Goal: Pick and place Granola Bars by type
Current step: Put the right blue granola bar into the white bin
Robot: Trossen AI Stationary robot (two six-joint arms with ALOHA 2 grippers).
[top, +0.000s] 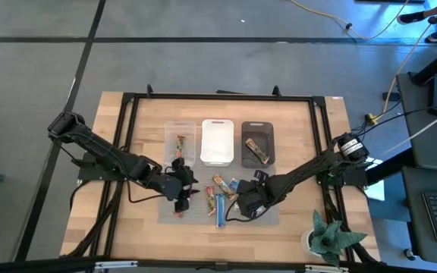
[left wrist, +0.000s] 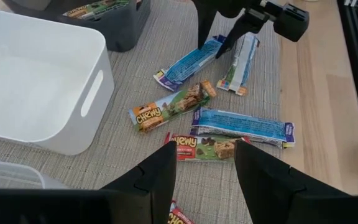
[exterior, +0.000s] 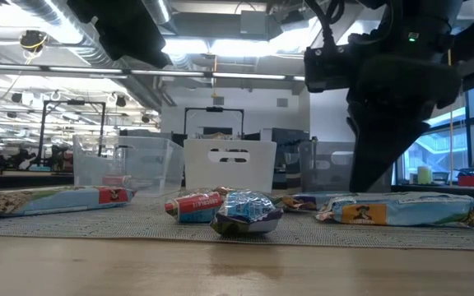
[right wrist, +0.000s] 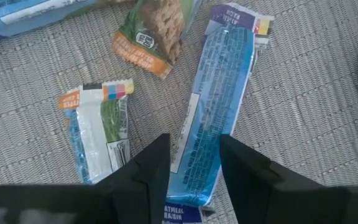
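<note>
On the grey mat (top: 203,216) in front of the white bin (top: 217,142), the left gripper (left wrist: 205,174) hangs open over a red Chewy bar (left wrist: 205,148), and the right gripper (right wrist: 194,167) hangs open over a blue bar (right wrist: 213,112).

"CHEWY" reads on two granola bars (left wrist: 169,108), (left wrist: 207,148).

Granola bars lie loose on a grey woven mat, grouped near its centre. A red-green Chewy bar (left wrist: 202,148) lies flat; just beside it lies a long blue bar (left wrist: 241,124). An orange-green Chewy bar (left wrist: 169,107) lies angled nearby. Farther off: a blue bar (left wrist: 188,61) and a silver-blue bar (left wrist: 239,64), both flat, label side down.
</note>
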